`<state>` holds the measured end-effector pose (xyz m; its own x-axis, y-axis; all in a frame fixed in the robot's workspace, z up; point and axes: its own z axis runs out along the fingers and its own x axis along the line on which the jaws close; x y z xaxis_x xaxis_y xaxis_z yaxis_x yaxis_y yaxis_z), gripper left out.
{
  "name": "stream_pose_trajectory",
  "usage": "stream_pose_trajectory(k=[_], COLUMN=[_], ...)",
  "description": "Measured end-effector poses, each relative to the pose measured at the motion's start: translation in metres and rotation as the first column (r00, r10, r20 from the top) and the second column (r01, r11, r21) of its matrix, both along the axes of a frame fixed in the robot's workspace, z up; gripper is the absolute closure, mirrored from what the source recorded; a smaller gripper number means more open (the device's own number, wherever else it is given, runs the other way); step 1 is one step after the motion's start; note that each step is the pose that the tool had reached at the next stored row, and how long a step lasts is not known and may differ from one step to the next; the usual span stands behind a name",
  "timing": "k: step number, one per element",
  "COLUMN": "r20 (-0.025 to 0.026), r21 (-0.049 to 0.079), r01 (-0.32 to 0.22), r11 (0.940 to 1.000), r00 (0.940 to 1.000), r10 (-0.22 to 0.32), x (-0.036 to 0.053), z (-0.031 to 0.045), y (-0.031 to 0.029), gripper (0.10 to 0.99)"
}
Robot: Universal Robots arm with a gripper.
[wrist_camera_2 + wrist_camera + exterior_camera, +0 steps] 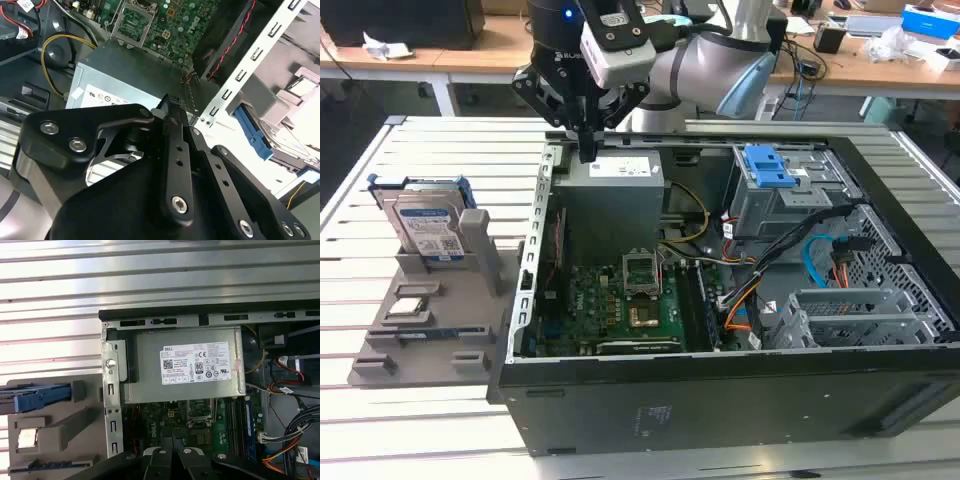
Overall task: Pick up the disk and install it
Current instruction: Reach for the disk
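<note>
End effector (587, 152) hangs over the open computer case (720, 400), fingertips pointing down at the rear edge of the grey power supply (615, 195), just above the edge of its top face; contact not clear. In both wrist views the two black fingers (167, 440) lie pressed together with nothing between them. End effector empty

The disk (428, 225) is well apart from the end effector, outside the case, off toward the exterior view's left and lower down. It stands on edge in a grey holder (440, 320) on the slatted table (420, 150), label facing out, blue rails along its sides. In the first wrist view it shows edge-on as a blue strip (40, 392) beyond the case wall

A small square silver chip (410, 307) lies in the same holder, nearer the camera than the disk

Below and forward of the end effector, inside the case: green motherboard (610, 300) with its open socket. To the end effector's far side, toward the exterior view's right, a grey cage with a blue latch (770, 170)
</note>
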<state>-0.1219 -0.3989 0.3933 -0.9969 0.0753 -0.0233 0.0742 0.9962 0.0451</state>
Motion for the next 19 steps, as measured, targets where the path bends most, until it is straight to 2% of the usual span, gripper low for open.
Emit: stream_pose_trajectory(k=[2,9,11,15,19], r20=[0.0000,0.0000,0.0000,0.0000,0.0000], r21=[0.000,0.000,0.000,0.000,0.000], r01=[0.000,0.000,0.000,0.000,0.000], r11=[1.0000,1.0000,1.0000,1.0000,1.0000], r00=[1.0000,1.0000,1.0000,1.0000,1.0000], r10=[0.000,0.000,0.000,0.000,0.000], x=[-0.0105,-0.0369,-0.0404,-0.0534,-0.0612], z=[0.0000,0.0000,0.0000,0.0000,0.0000], y=[0.0000,0.0000,0.0000,0.0000,0.0000], gripper=[0.980,0.980,0.980,0.980,0.980])
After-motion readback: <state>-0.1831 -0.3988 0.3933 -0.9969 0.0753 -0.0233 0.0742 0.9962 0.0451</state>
